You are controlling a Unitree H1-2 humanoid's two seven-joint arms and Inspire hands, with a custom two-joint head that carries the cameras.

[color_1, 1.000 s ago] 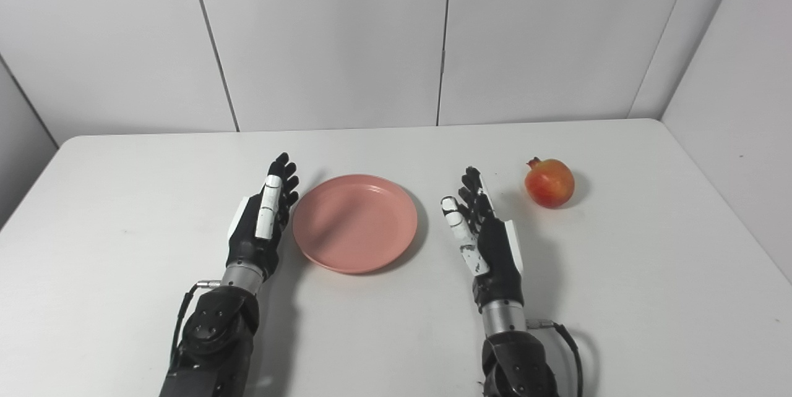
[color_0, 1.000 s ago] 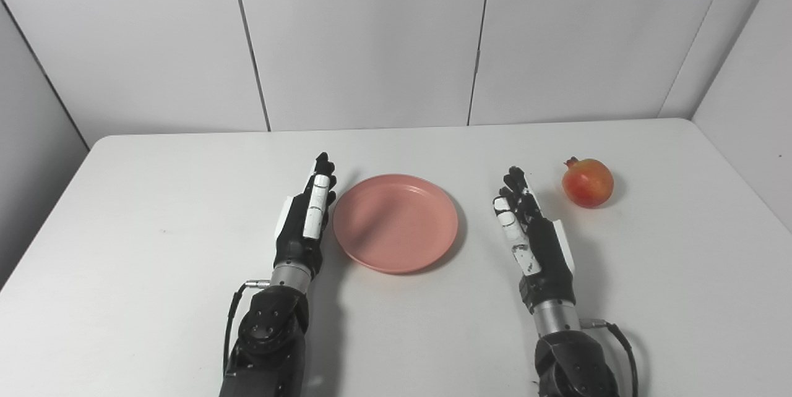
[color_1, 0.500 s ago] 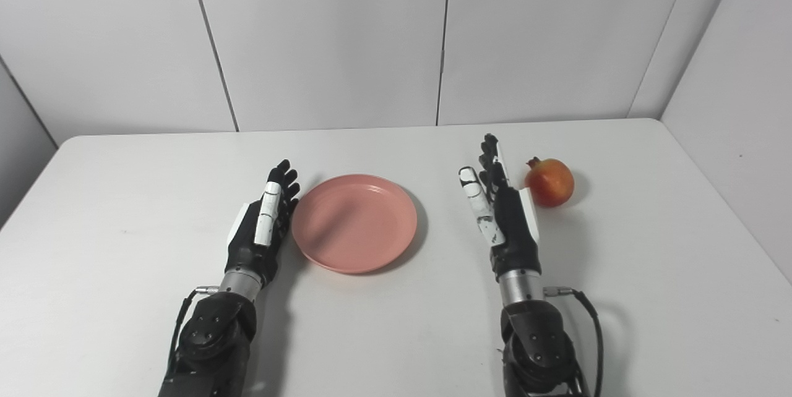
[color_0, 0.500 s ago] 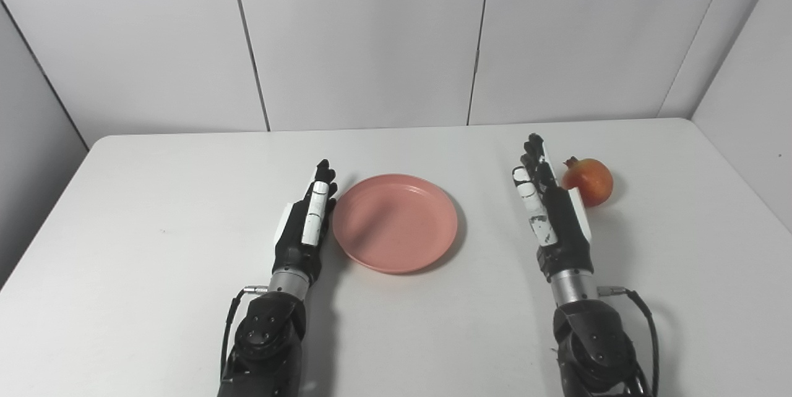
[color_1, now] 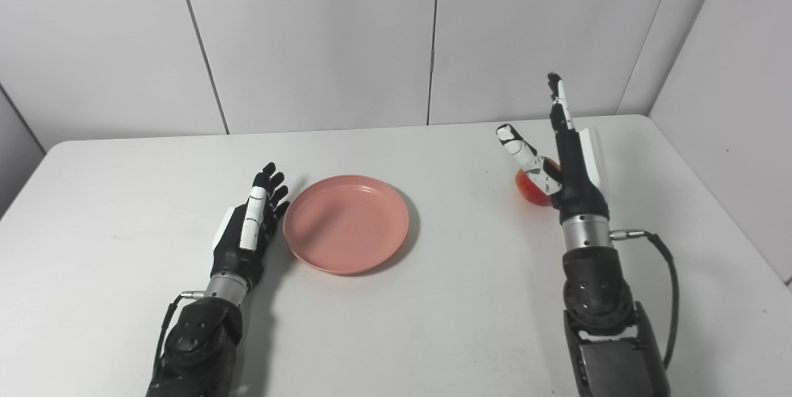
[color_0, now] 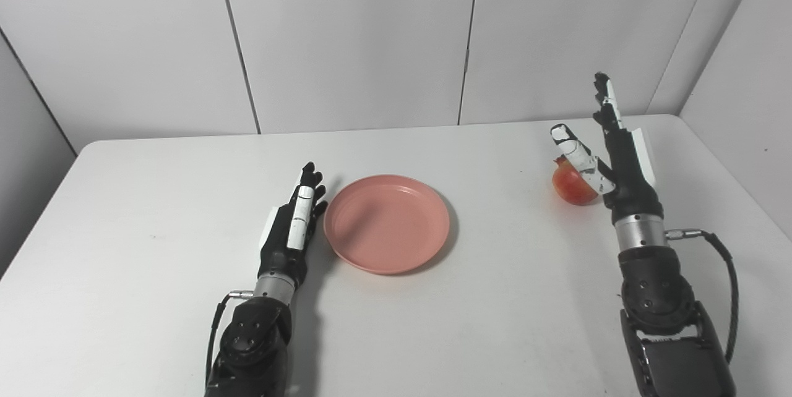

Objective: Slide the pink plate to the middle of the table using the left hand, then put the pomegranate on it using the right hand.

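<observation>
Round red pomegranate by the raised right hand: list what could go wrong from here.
1. The round red pomegranate lies free on the white table; the open right hand beside it could nudge it into rolling.
2. The shallow pink plate could let it roll off.
3. The left hand beside the plate might bump it.

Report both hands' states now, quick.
Left hand: open, beside the pink plate.
Right hand: open, raised by the pomegranate, not gripping it.
</observation>
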